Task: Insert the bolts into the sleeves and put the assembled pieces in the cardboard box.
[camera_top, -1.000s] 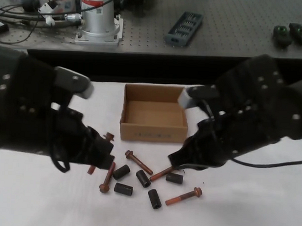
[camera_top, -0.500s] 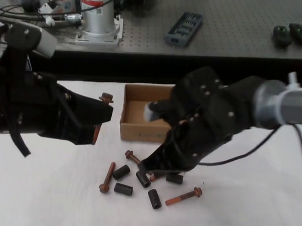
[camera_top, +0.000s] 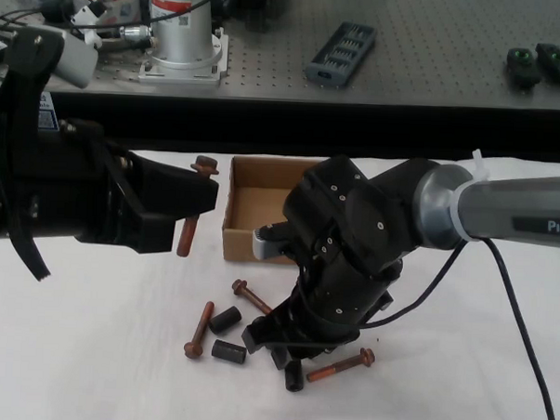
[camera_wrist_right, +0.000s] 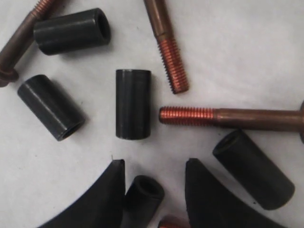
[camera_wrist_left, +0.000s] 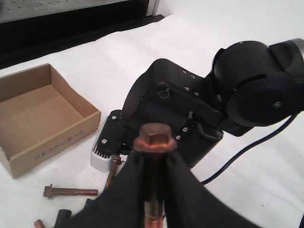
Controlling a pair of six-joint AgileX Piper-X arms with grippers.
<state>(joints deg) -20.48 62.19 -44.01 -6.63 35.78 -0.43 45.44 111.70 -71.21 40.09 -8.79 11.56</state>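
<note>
My left gripper (camera_wrist_left: 155,164) clamps a copper bolt (camera_wrist_left: 155,138) upright, head up, just beside the cardboard box (camera_wrist_left: 57,142). My right gripper (camera_wrist_right: 153,168), fingers apart, straddles a black sleeve (camera_wrist_right: 143,190) among loose bolts (camera_wrist_right: 237,118) and other sleeves (camera_wrist_right: 133,103) on the bench (camera_top: 478,367).

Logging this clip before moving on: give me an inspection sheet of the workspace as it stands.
Surface: white cloth.
Job's things: cardboard box, open-topped; loose bolts and sleeves lying separate in front of it.
Clutter: nothing seen.
Grippers: left gripper shut on a bolt, head up, beside the box; right gripper open, low over the pile, fingers flanking a sleeve.
Cables: black cable trailing from the right arm across the cloth.
Surroundings: perforated bench behind, carrying a metal post and a dark tray.
</note>
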